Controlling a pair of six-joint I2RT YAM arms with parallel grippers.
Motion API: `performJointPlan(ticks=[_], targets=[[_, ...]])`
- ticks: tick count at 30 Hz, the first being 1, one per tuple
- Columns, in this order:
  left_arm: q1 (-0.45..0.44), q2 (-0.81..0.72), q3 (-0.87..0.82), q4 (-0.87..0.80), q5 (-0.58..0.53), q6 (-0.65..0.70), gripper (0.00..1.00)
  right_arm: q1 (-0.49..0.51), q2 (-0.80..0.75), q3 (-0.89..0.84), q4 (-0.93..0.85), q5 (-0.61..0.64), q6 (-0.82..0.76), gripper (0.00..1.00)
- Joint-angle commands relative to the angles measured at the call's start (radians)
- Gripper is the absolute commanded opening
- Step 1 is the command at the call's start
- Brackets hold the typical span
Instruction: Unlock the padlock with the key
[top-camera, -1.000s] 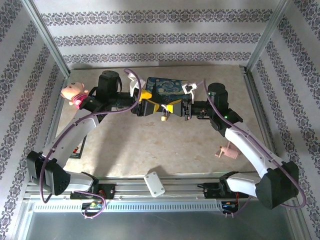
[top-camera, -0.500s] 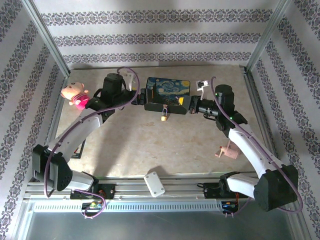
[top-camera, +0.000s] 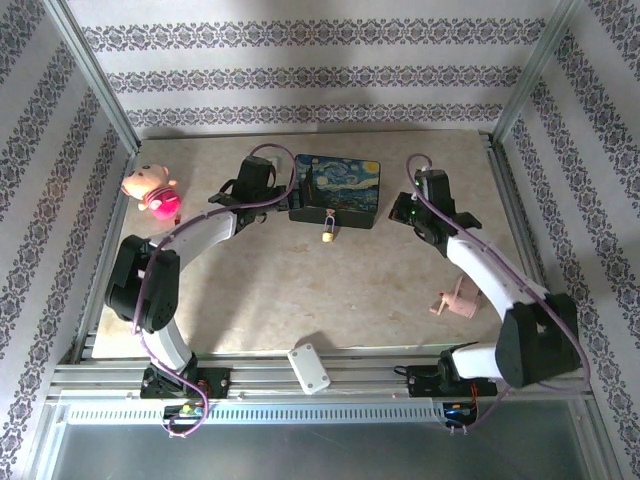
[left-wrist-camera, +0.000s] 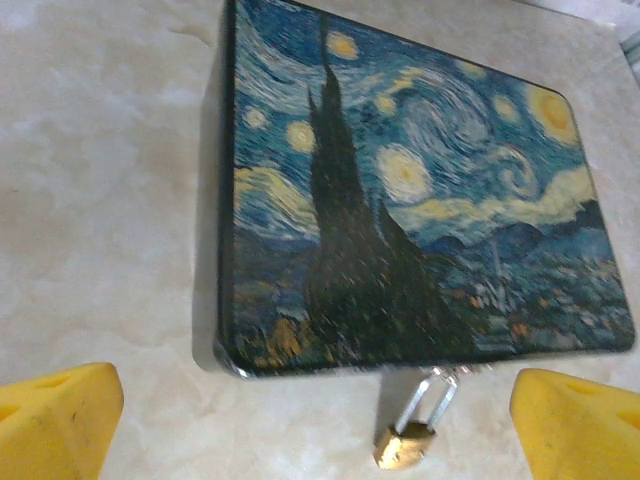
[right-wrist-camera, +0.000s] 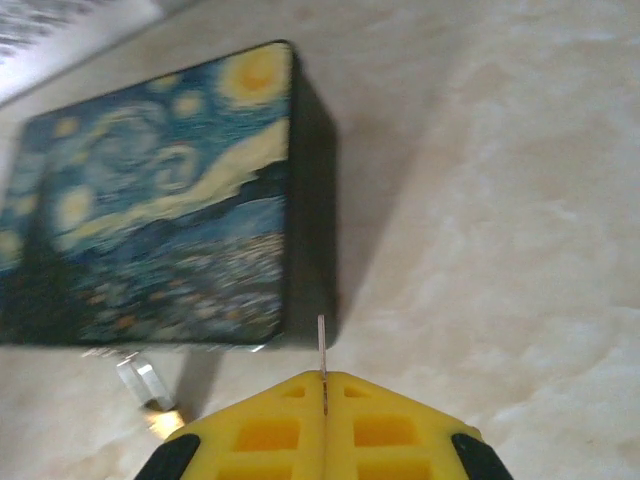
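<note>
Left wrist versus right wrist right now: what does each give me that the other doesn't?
Left wrist: the padlock whole, its shackle hooked at the tin's front edge, and the left fingers spread wide with nothing between them. Right wrist: the right fingers pressed together on a thin metal blade, apparently the key, pointing toward the tin's near corner. Both: the painted tin, the padlock and the marble table.
</note>
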Motion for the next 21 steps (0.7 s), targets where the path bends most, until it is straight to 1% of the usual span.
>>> performJointPlan(ticks=[1,7,12,17,21], targets=[[0.023,0.064,0.059,0.084,-0.021,-0.023,0.99,-0.006,0.100,0.084,-0.026,0.134,-0.037,0.00],[0.025,0.176,0.127,0.108,0.038,-0.028,0.99,-0.014,0.297,0.230,-0.033,0.140,-0.069,0.00],[0.026,0.237,0.158,0.144,0.117,-0.050,0.99,-0.018,0.441,0.337,-0.046,0.082,-0.090,0.00],[0.024,0.251,0.138,0.192,0.161,-0.080,0.99,-0.018,0.557,0.421,-0.064,0.019,-0.127,0.00],[0.023,0.238,0.099,0.232,0.182,-0.089,0.99,-0.001,0.594,0.457,-0.062,-0.036,-0.167,0.00]])
